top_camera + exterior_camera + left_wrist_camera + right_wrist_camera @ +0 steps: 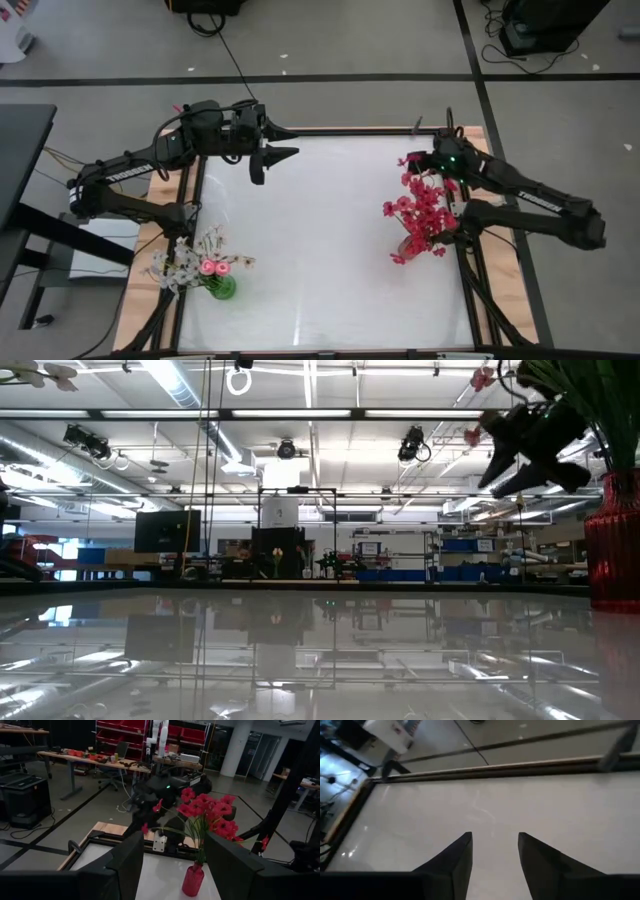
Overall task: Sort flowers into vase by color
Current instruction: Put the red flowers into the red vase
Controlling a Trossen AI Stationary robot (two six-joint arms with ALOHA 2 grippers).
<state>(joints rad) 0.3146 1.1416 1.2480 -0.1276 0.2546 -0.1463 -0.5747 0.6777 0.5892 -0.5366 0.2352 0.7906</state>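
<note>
Nearest to me, at the near left corner of the white worktop point(330, 250), a green vase point(222, 289) holds the pale flowers point(183, 262): a white small-blossom sprig with two pink rosebuds point(214, 266) among it, the stems leaning out to the left over the worktop's edge. Across on the right side, a little farther back, a red vase point(193, 880) stands near the right edge and carries the red flowers point(420, 212), a full spray that spreads up and to the left from its neck. The middle of the worktop is bare and glossy, mirroring the ceiling lights. Just past the red spray the right gripper point(494, 851) hangs above the far right part of the worktop, its arm running back to the right; its jaws are parted with a clear gap and nothing sits between them, only the white surface below. On the far left side the left gripper point(268, 160) hovers over the far edge, pointing across toward the red vase, and its jaws point(172, 865) likewise stand apart and grasp nothing. Beyond the worktop lies the grey floor crossed by black tape lines, with cables trailing at the far side, and farther off the room's benches, shelves and blue racks under bright strip lights.
</note>
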